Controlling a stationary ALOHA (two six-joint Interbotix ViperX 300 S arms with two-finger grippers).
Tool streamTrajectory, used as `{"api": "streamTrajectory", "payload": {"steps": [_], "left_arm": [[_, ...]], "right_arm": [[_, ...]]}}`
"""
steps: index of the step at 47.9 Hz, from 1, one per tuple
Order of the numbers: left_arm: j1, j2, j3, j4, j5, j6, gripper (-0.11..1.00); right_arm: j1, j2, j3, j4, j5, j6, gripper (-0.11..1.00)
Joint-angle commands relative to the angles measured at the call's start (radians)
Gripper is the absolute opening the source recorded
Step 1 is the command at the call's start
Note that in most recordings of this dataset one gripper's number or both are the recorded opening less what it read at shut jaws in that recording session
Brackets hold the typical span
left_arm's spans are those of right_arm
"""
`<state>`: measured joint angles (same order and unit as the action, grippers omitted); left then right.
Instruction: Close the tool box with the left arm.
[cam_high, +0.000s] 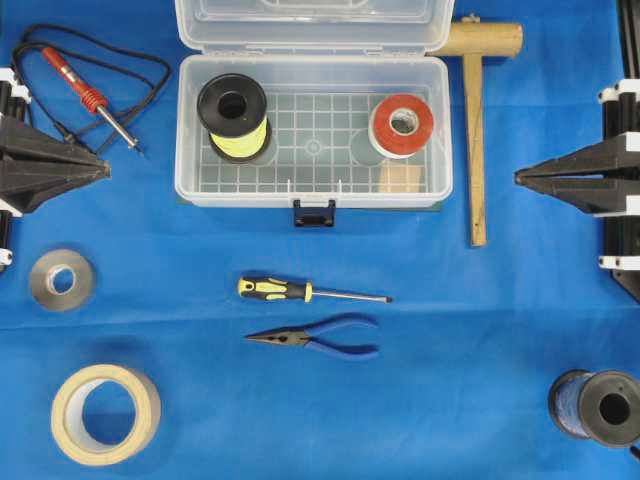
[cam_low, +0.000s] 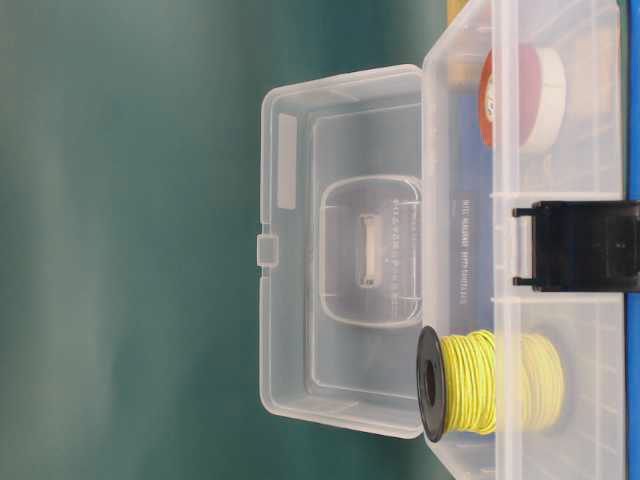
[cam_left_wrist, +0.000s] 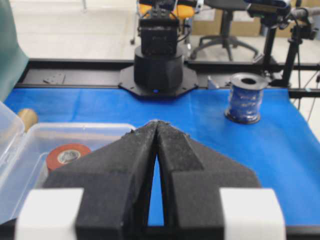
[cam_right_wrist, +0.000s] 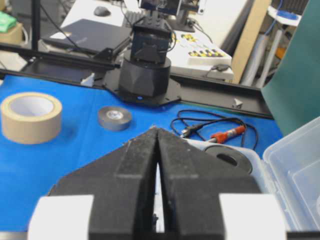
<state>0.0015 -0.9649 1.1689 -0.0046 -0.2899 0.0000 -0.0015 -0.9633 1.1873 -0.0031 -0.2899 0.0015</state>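
Right now the tool box (cam_high: 313, 135) is sitting at the far middle of the blue cloth (cam_high: 450, 380) with its clear lid (cam_high: 313, 22) standing open, hinged along the far edge, and its black latch (cam_high: 314, 212) hanging at the near side. Inside, a yellow wire spool (cam_high: 233, 117) is lying at the left and a red tape roll (cam_high: 402, 125) at the right.

The left gripper (cam_high: 105, 166) is waiting at the left edge of the table, well apart from the box, its two pointed fingers pressed together with nothing between them. The right gripper (cam_high: 518, 178) is mirroring it at the right edge, jaws likewise pinched together and empty.

So the closing step is not yet started; this looks like the very beginning. In my judgement the next move is calling for the left arm to swing toward the far side, get behind or above the raised lid and push it forward and down over the base. The soldering iron (cam_high: 92, 98) and its cable are lying between the left gripper and the box, so the approach may need to pass above them. The spools look low enough not to block the lid.

Nearer, a screwdriver (cam_high: 310, 292) and pliers (cam_high: 318, 338) are lying clear of that path.
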Motion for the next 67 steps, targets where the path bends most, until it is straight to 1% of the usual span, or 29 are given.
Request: {"api": "streamTrajectory", "payload": {"steps": [1, 5, 11, 17, 21, 31, 33, 36, 40, 42, 44, 45, 48, 51, 57, 67], "left_arm": [[0.002, 0.008, -0.017, -0.018, -0.002, 0.017, 0.00], [0.003, 0.008, -0.026, -0.020, 0.002, 0.035, 0.00], [0.046, 0.014, -0.044, -0.020, 0.003, 0.077, 0.00], [0.130, 0.028, -0.074, -0.021, 0.009, 0.120, 0.00], [0.190, 0.041, -0.101, -0.021, 0.035, 0.130, 0.00], [0.334, 0.110, -0.213, -0.020, 0.196, 0.146, 0.02], [0.365, 0.127, -0.235, -0.020, 0.221, 0.144, 0.08], [0.420, 0.166, -0.275, -0.021, 0.247, 0.146, 0.22], [0.482, 0.215, -0.318, -0.021, 0.268, 0.156, 0.48], [0.508, 0.245, -0.337, -0.021, 0.281, 0.172, 0.60], [0.528, 0.278, -0.360, -0.021, 0.296, 0.202, 0.72], [0.537, 0.293, -0.371, -0.021, 0.305, 0.219, 0.77], [0.563, 0.347, -0.410, -0.020, 0.328, 0.225, 0.89], [0.592, 0.416, -0.459, -0.018, 0.357, 0.233, 0.93], [0.624, 0.541, -0.552, -0.018, 0.416, 0.255, 0.93], [0.644, 0.716, -0.739, -0.018, 0.538, 0.347, 0.93]], "right_arm": [[-0.014, 0.009, -0.041, 0.000, -0.002, -0.003, 0.00], [-0.014, 0.012, -0.055, 0.000, 0.035, -0.003, 0.00], [-0.023, 0.012, -0.067, 0.000, 0.071, 0.000, 0.00], [-0.032, 0.012, -0.067, 0.000, 0.078, 0.002, 0.00], [-0.034, 0.017, -0.066, 0.000, 0.080, 0.005, 0.00], [-0.035, 0.026, -0.064, 0.002, 0.080, 0.006, 0.00], [-0.035, 0.028, -0.064, 0.000, 0.081, 0.006, 0.00], [-0.035, 0.029, -0.063, 0.002, 0.080, 0.006, 0.00], [-0.035, 0.037, -0.063, 0.000, 0.081, 0.006, 0.00], [-0.034, 0.040, -0.063, 0.000, 0.081, 0.006, 0.00], [-0.035, 0.043, -0.061, 0.000, 0.081, 0.006, 0.00], [-0.035, 0.043, -0.061, 0.000, 0.080, 0.006, 0.00], [-0.035, 0.049, -0.060, 0.000, 0.081, 0.006, 0.00], [-0.034, 0.055, -0.060, 0.000, 0.083, 0.006, 0.00], [-0.035, 0.060, -0.057, 0.000, 0.089, 0.006, 0.00], [-0.035, 0.066, -0.055, 0.000, 0.097, 0.006, 0.00]]}}
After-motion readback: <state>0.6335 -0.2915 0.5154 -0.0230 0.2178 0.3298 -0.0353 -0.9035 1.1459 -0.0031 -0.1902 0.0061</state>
